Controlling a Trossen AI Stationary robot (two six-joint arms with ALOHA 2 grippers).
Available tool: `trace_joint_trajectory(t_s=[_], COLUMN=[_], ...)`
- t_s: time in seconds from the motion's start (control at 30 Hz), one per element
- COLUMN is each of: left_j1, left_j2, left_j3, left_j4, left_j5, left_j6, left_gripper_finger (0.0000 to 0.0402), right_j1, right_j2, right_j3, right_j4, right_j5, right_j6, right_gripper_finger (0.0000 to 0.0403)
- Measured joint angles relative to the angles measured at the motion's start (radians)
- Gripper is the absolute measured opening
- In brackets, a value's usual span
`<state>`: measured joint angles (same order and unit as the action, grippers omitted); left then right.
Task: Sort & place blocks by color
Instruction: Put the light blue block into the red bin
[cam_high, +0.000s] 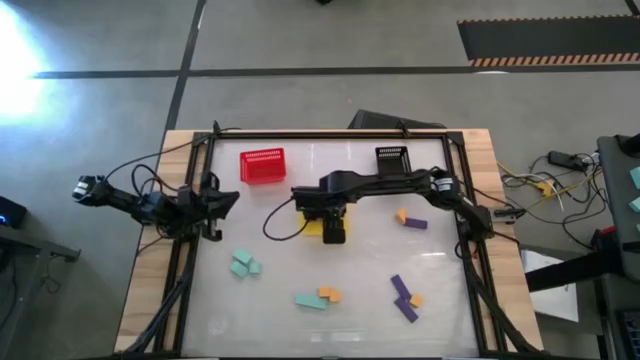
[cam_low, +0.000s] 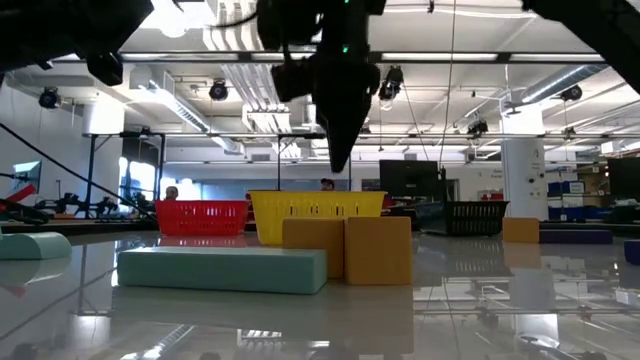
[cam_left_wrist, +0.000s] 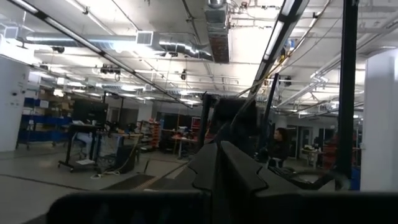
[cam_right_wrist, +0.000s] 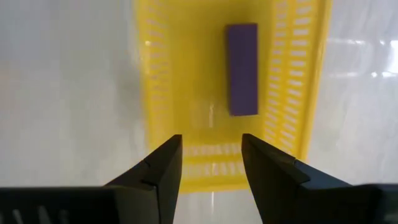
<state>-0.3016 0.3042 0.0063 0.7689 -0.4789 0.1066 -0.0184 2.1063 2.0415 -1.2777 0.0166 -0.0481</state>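
My right pincer (cam_right_wrist: 211, 163) hangs over the yellow basket (cam_right_wrist: 308, 93) near the middle of the desk (cam_high: 300, 275), fingers apart and holding nothing. In my right wrist view a purple bar (cam_right_wrist: 242, 68) lies flat on the basket floor, close to one long wall. From above, my arm covers most of the yellow basket (cam_high: 311, 226); the red basket (cam_high: 263, 167) stands just behind and to its left, the black basket (cam_high: 391, 157) further right near the far edge. My left pincer (cam_high: 226, 203) waits at the desk's left edge, over the frame rail, and its fingers are shut. The other blocks lie scattered on the desk: three teal blocks (cam_high: 244, 264) touching at front left, a teal bar (cam_high: 309, 301) against an orange block (cam_high: 329, 294) at front centre, purple bars (cam_high: 402, 297) with a small orange block (cam_high: 415, 300) at front right, and an orange block (cam_high: 401, 215) beside a purple block (cam_high: 417, 224) to the right of my right arm. In the low view the teal bar (cam_low: 222, 270) lies in front of the orange block (cam_low: 346, 249).
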Motion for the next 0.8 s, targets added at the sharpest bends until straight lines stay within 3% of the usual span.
trace_joint_trajectory(t_s=[0.17, 0.4, 0.63, 0.8], left_j1=[0.000, 0.000, -0.002, -0.008], left_j2=[0.037, 0.126, 0.228, 0.338], left_j3=[0.004, 0.021, 0.107, 0.175], left_j4=[0.000, 0.010, 0.008, -0.024], left_j5=[0.000, 0.003, 0.004, 0.010], left_j6=[-0.058, -0.179, -0.248, -0.320], left_gripper_finger=[0.0003, 0.0003, 0.0003, 0.0003], right_j1=[0.057, 0.131, 0.158, 0.156], right_j2=[-0.136, -0.379, -0.615, -0.765], right_j3=[-0.165, -0.541, -0.955, -1.139], right_j4=[0.180, 0.622, 1.196, 1.382], right_j5=[0.001, 0.010, 0.062, 0.063], right_j6=[0.034, 0.044, -0.074, -0.146], right_gripper_finger=[0.0139, 0.0122, 0.0099, 0.0078])
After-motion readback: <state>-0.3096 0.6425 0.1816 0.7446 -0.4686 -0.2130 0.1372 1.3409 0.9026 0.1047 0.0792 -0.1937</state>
